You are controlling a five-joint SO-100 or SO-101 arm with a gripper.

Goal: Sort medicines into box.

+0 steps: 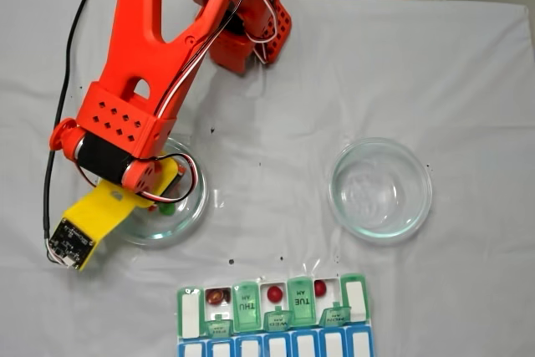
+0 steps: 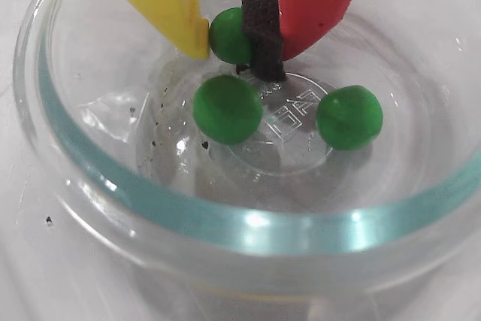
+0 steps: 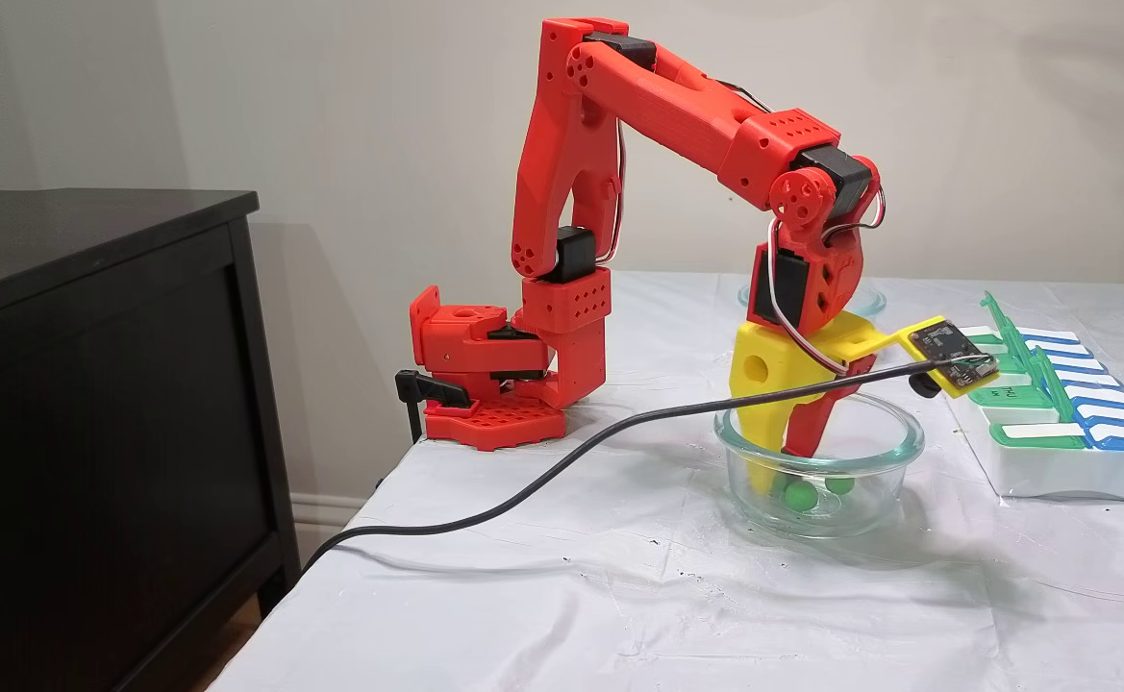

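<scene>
In the wrist view my gripper (image 2: 233, 44) reaches down into a round glass dish (image 2: 248, 225). Its yellow finger (image 2: 169, 1) and the black pad of its red finger (image 2: 261, 31) press on either side of a green medicine ball (image 2: 227, 35). Two more green balls (image 2: 227, 109) (image 2: 349, 116) lie loose on the dish floor. From the side, the gripper (image 3: 781, 476) is seen deep in the dish (image 3: 893, 434). The box (image 1: 194, 311) lies at the front edge with green lids up, and three dark red balls (image 1: 219, 296) (image 1: 274, 293) (image 1: 319, 288) sit in its open compartments.
A second, empty glass dish (image 1: 380, 190) stands to the right of the arm in a fixed view. A black cable (image 3: 571, 450) trails from the wrist camera across the white cloth. A black cabinet (image 3: 90, 384) stands beside the table.
</scene>
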